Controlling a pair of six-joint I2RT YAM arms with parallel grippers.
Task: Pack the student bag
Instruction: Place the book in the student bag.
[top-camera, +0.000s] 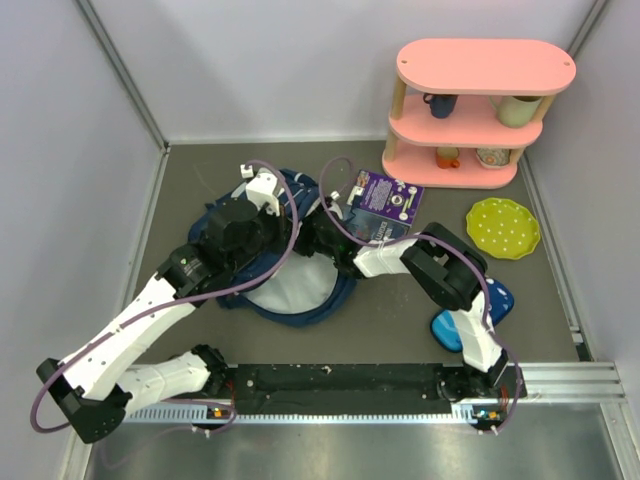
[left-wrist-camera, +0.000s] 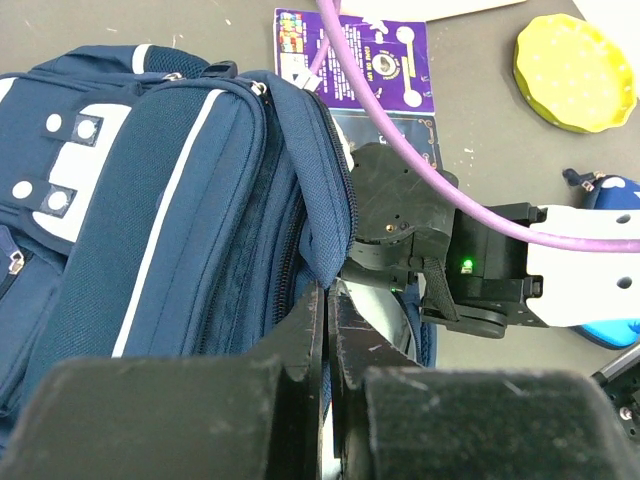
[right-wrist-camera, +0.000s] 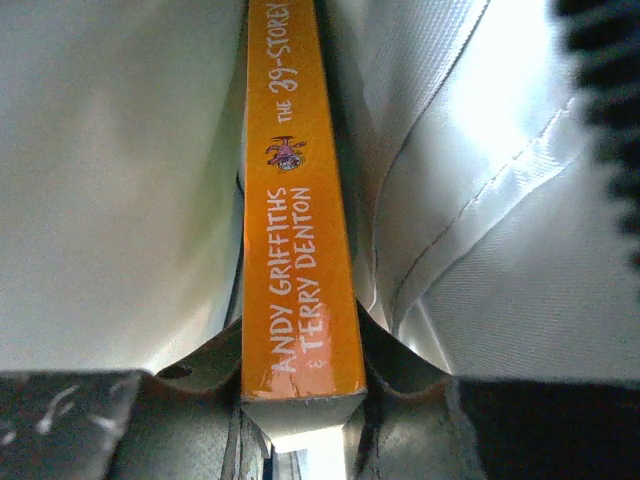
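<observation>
1. The student bag (left-wrist-camera: 170, 220) lay mid-counter. The left end effector (left-wrist-camera: 328, 320) was pinched together, apparently on its opening edge.
2. The right end effector (right-wrist-camera: 300, 430) was clamped on an orange book (right-wrist-camera: 300, 250), spine up between the lining walls.
3. Looked partway done: the purple book (top-camera: 388, 205) and pencil case (top-camera: 470, 315) sat outside.
4. Lining crowded both sides, so little room.

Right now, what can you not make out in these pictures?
- Top view: right jaws, hidden by the right arm and the student bag.
- Right wrist view: orange book, title cut by the top edge.
- Top view: blue pencil case, mostly under that arm.
- Left wrist view: whether the left jaws pinch fabric; their tips hide it.
</observation>
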